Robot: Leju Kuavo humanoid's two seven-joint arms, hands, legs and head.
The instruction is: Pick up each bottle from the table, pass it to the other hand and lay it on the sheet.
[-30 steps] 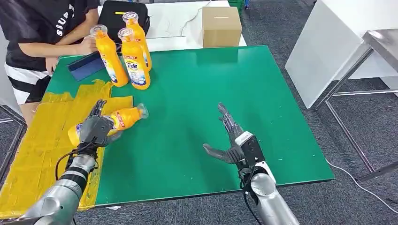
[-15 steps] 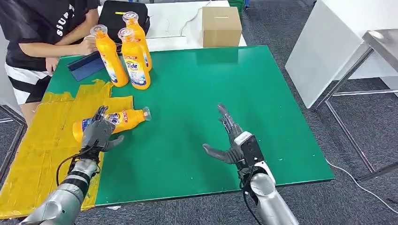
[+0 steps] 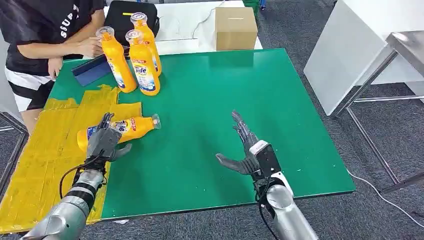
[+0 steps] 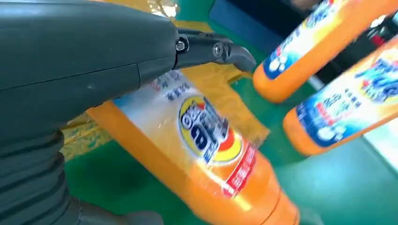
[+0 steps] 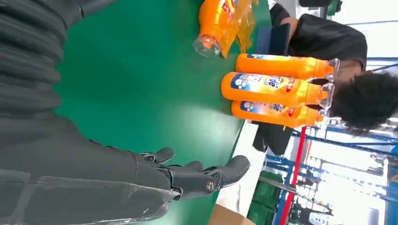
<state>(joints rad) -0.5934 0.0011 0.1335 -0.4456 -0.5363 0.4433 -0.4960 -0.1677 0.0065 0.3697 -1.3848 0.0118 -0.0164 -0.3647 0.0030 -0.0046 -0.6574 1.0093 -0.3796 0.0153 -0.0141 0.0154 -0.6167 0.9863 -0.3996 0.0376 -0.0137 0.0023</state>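
Head view is showing us the lying orange plastic detergent bottle (image 3: 120, 128) resting half on the crinkled yellow sheet (image 3: 45, 150) and half on the green table (image 3: 225, 100), near the table's left edge. Its long axis is running across the table, with the clear cap pointing toward the middle and the base toward the left edge. Our left hand (image 3: 103, 141) is hovering just on the near side of it, fingers spread over the body and gripping nothing that we can make out. Our right hand (image 3: 246, 150) is waiting well apart, toward the near edge, fingers wide and holding nothing. Three upright orange bottles (image 3: 134, 57) are standing by the far left corner, where a person (image 3: 45, 30) is touching one. We are judging the left hand better placed to fetch the next.
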